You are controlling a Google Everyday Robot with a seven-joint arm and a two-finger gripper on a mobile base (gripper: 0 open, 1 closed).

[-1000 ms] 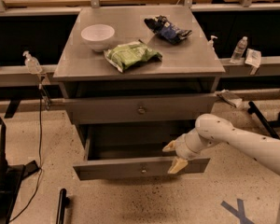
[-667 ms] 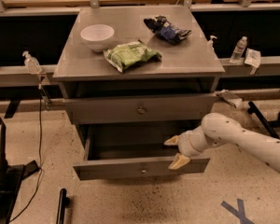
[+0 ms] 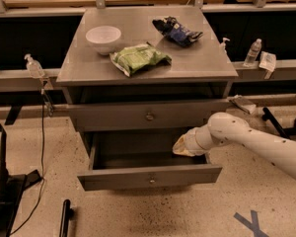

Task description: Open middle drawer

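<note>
The grey cabinet [image 3: 197, 63] shows two drawer fronts. The top drawer [image 3: 113, 116] is nearly shut, with a round knob. Below it the middle drawer [image 3: 118, 178] is pulled well out, its flat front with a small round centre knob facing me and its dark inside showing. The lowest drawer is hidden beneath it. My gripper [image 3: 180, 147] comes in from the right on a white arm [image 3: 256, 144]. It sits over the right rear part of the open middle drawer, just under the top drawer's front, apart from the knob.
On the cabinet top lie a white bowl [image 3: 103, 35], a green snack bag [image 3: 139, 58] and a dark blue bag [image 3: 177, 32]. A water bottle [image 3: 254, 52] stands on the right ledge and a pump bottle [image 3: 33, 66] on the left. Black equipment [image 3: 0, 181] stands on the floor at left.
My gripper has moved up and a little left, from the drawer's front right edge to above its rear right. The middle drawer stays pulled out as before.
</note>
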